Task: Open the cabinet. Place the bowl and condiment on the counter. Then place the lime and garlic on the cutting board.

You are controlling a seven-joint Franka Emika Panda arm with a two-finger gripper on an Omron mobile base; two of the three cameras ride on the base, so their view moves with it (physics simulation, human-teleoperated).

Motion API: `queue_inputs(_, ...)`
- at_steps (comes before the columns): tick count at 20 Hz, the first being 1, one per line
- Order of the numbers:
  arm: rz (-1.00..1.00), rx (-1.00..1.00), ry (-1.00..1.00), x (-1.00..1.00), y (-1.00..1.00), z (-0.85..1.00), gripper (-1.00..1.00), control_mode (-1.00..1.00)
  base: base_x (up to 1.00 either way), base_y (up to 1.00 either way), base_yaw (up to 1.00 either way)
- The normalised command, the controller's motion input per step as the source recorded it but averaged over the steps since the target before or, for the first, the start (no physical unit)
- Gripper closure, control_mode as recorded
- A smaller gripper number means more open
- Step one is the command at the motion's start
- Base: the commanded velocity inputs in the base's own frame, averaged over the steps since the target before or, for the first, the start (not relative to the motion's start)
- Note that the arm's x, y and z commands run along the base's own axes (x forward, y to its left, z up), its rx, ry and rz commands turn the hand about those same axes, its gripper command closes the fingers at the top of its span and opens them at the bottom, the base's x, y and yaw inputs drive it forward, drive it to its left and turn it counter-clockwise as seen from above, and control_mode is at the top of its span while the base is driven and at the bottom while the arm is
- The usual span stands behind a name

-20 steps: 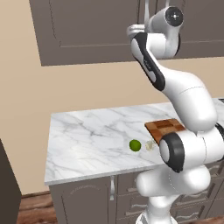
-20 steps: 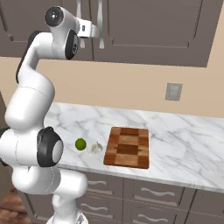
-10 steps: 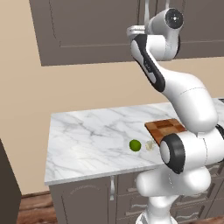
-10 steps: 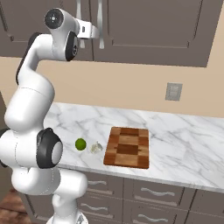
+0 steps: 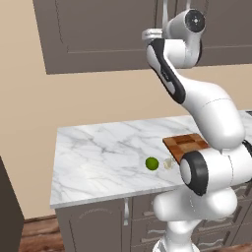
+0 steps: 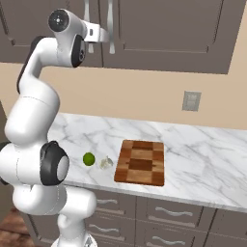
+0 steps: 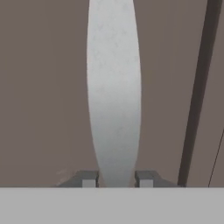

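Note:
The cabinet (image 6: 164, 34) hangs on the wall with its dark doors closed. My gripper (image 7: 117, 179) is raised to one of its long silver handles (image 7: 113, 87), and the two fingertips press against the handle from both sides. In the right base view the gripper (image 6: 108, 37) sits at the handle (image 6: 111, 24) just left of the door seam. On the counter (image 6: 202, 159) lie the lime (image 6: 89, 158) and the garlic (image 6: 105, 163), side by side, left of the cutting board (image 6: 141, 162). The left base view also has the lime (image 5: 152, 163), garlic (image 5: 169, 164) and board (image 5: 189, 144). The bowl and condiment are hidden.
A second silver handle (image 6: 87, 12) hangs on the neighbouring door. A wall socket (image 6: 191, 101) sits above the counter's right part. Lower cabinets and drawers (image 6: 164, 212) with short handles run under the marble slab. The counter's left end (image 5: 61, 167) borders a beige wall.
The jaws have closed from wide open onto the cabinet handle. The arm and the things on the counter have stayed where they were.

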Motion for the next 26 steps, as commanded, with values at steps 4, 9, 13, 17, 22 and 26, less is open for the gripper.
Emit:
queue_inputs(4, 0.11, 0.0, 0.0, -0.18, 0.41, 0.0, 1.0, -1.0, 0.0, 0.0, 0.0)
queue_inputs(9, 0.18, 0.0, 0.0, -0.37, 0.5, 0.02, 1.0, -1.0, 0.0, 0.0, 0.0)
queue_inputs(13, 0.2, 0.0, 0.0, -0.43, 0.46, 0.04, 1.0, -1.0, 0.0, 0.0, 0.0)
queue_inputs(17, 0.2, 0.0, 0.0, -0.4, 0.47, 0.07, 1.0, -1.0, 0.0, 0.0, 0.0)
queue_inputs(22, 0.14, 0.0, -0.01, -0.43, 0.55, 0.03, 1.0, -1.0, 0.0, 0.0, 0.0)
queue_inputs(26, 0.0, 0.0, -0.02, -0.4, 0.67, 0.01, 1.0, -1.0, 0.0, 0.0, 0.0)
